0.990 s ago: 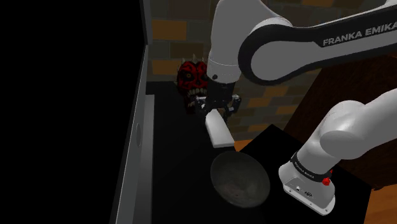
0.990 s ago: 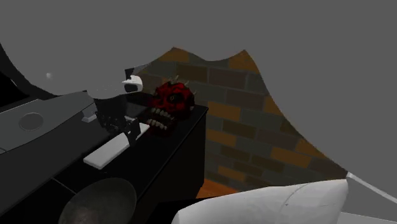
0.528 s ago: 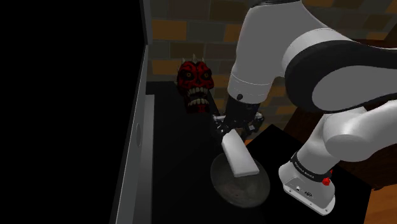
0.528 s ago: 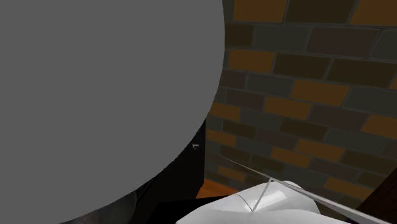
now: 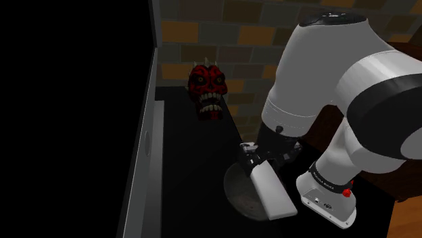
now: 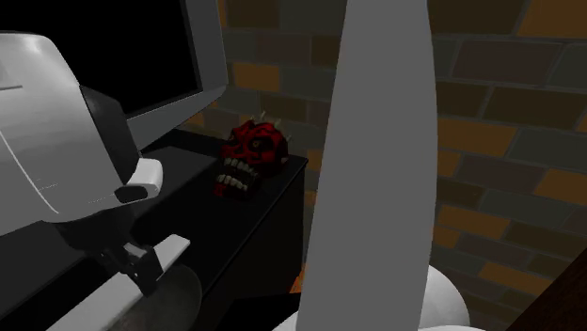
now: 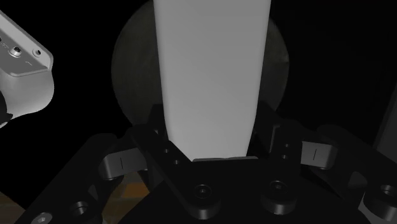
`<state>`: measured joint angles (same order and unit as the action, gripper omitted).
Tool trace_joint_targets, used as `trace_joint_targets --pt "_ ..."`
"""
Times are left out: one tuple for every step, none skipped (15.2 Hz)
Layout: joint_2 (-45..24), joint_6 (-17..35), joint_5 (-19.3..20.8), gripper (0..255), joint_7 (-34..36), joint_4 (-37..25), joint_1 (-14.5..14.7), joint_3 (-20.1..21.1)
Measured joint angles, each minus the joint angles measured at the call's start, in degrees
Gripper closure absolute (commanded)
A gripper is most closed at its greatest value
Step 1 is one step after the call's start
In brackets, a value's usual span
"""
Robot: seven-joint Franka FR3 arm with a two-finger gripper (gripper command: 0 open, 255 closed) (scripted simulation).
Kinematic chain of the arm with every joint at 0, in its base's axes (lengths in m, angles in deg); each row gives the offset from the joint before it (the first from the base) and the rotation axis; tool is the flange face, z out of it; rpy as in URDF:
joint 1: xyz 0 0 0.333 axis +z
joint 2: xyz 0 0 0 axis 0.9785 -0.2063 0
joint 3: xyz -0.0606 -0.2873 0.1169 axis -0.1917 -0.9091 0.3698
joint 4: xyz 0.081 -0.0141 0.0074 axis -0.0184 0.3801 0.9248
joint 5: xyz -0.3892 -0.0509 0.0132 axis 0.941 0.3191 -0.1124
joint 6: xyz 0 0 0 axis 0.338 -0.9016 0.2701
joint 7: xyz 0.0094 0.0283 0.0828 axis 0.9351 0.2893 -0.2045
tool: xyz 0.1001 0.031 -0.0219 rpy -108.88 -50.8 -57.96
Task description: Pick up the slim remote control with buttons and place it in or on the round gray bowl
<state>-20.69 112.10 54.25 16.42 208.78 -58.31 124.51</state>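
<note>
Gripper (image 5: 261,157) clamped on one end of the plain white remote (image 5: 273,195), lower centre of the shoulder view, above the round gray bowl (image 5: 235,190). Judged rigid, light and smooth. The end grip leaves a long overhang, so it may pivot.

The white arm (image 5: 338,81) bends low, end effector (image 5: 260,157) clamped on the remote (image 5: 274,193).

Remote (image 5: 274,196) hangs over the bowl (image 5: 237,188), near end clamped in the gripper (image 5: 260,159). Bowl's on the table (image 5: 189,155) right beside the stand (image 5: 375,203) (mask (image 5: 207,91) is further back, by the wall (image 5: 223,34)). Screen (image 6: 160,56) runs along the shoulder view's left.
</note>
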Motion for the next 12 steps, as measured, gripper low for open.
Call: trace_joint_targets --pt "-0.4 0.86 -0.34 255 0.05 0.42 -0.03 0.56" --pt "-0.59 1.49 -0.58 255 0.0 0.86 -0.01 0.88" --pt "-0.75 2.3 -0.88 255 -0.16 1.53 0.03 1.2" --pt "-0.9 3.2 -1.34 255 -0.14 2.27 0.2 1.72" --pt "-1.25 4.11 -1.69 255 -0.18 2.81 0.21 2.23" --pt "-1.64 4.89 -1.89 255 -0.32 3.2 0.09 2.57" --pt "-1.87 5.7 -2.22 255 -0.41 3.77 0.14 2.96" --pt "-2.1 6.4 -2.57 255 -0.37 4.23 0.23 3.41" --pt "-2.54 7.3 -2.91 255 -0.37 4.65 0.21 3.95" --pt "-3.35 8.75 -3.49 255 -0.29 5.24 0.13 4.94" --pt "-3.36 9.23 -3.76 255 -0.35 5.73 0.29 5.14" --pt "-3.55 9.64 -3.87 255 -0.44 5.93 0.23 5.31"
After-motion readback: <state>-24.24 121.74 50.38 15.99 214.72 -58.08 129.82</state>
